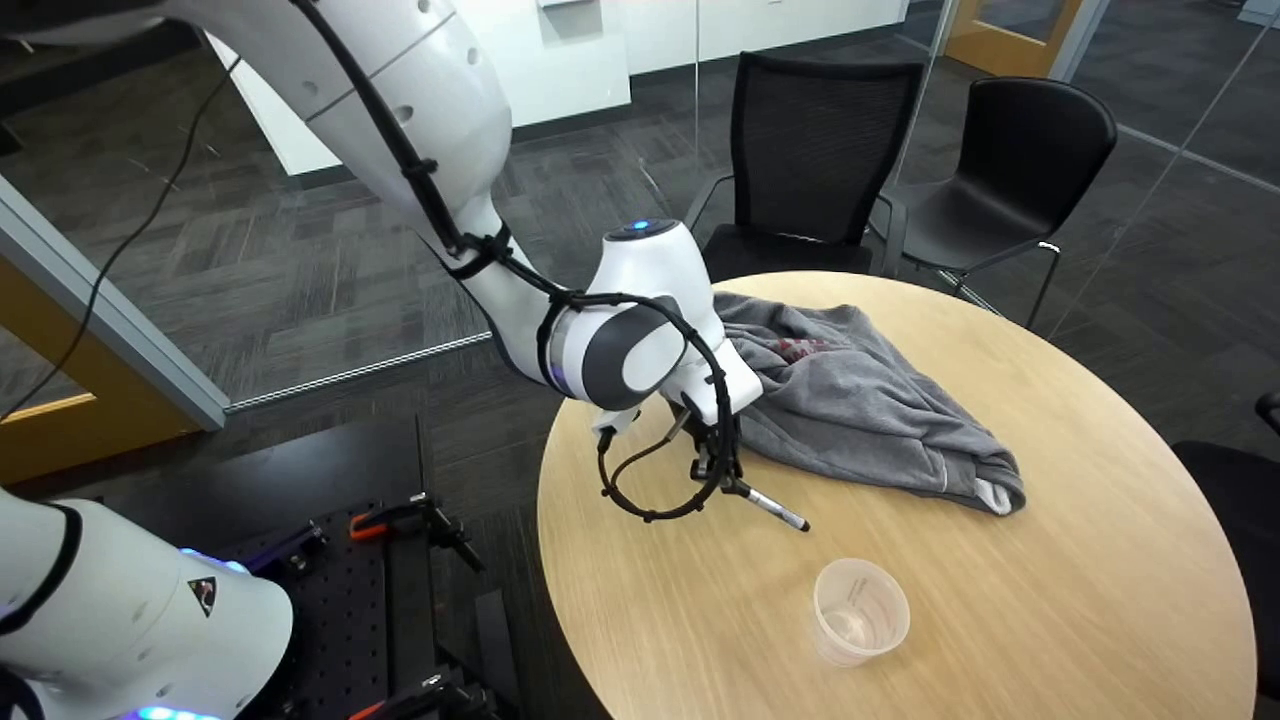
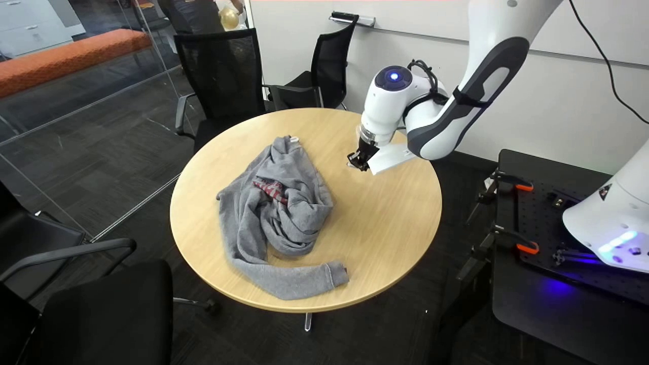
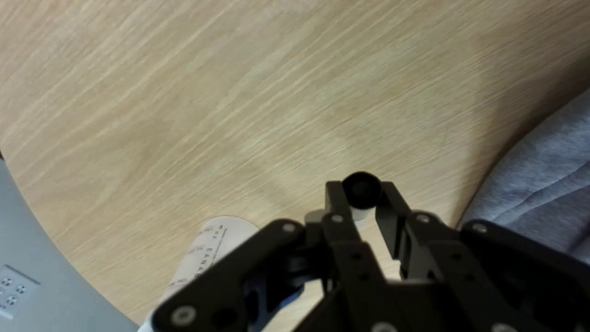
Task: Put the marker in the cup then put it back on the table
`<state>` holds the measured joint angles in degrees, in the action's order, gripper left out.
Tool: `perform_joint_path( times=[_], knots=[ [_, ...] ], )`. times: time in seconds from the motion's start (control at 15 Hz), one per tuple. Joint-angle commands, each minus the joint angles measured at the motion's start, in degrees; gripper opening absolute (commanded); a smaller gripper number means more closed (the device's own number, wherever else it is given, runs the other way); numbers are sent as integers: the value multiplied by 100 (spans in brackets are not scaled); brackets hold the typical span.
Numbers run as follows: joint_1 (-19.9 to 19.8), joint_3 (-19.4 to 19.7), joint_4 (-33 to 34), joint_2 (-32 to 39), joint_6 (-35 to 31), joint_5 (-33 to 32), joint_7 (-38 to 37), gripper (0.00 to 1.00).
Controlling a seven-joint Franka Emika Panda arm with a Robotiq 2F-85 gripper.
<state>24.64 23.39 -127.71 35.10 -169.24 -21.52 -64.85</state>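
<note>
Table (image 1: 1090, 560), marker (image 1: 775, 506) in gripper (image 3: 363, 203), seemingly tilted

The arm (image 1: 455, 130) slopes down to the pincer (image 3: 362, 193), wrist (image 2: 377, 109) just above it, 2 fingers (image 3: 392, 221) pinched nearly together

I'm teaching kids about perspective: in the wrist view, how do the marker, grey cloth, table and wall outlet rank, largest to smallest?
1. Table
2. Grey cloth
3. Smallest, too alike to rank: marker, seen nearly end-on, and wall outlet.

Gap between cup (image 1: 860, 612) and cloth (image 1: 870, 415)
</note>
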Motion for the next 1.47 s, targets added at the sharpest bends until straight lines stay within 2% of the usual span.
perform_joint_path(
  times=[0.0,0.67,0.73,0.8,1.07,1.27,1.4],
  knots=[
    [405,338,183,503,-419,225,18,6],
    [791,453,465,1299,-700,1286,556,6],
    [831,460,456,1308,-684,1362,614,47],
    [853,457,453,1323,-702,1438,692,48],
    [1134,602,257,1170,-849,1656,874,77],
    [1506,862,22,968,-1095,1881,933,98],
    [1703,986,-135,762,-1115,2107,1077,100]
  ],
)
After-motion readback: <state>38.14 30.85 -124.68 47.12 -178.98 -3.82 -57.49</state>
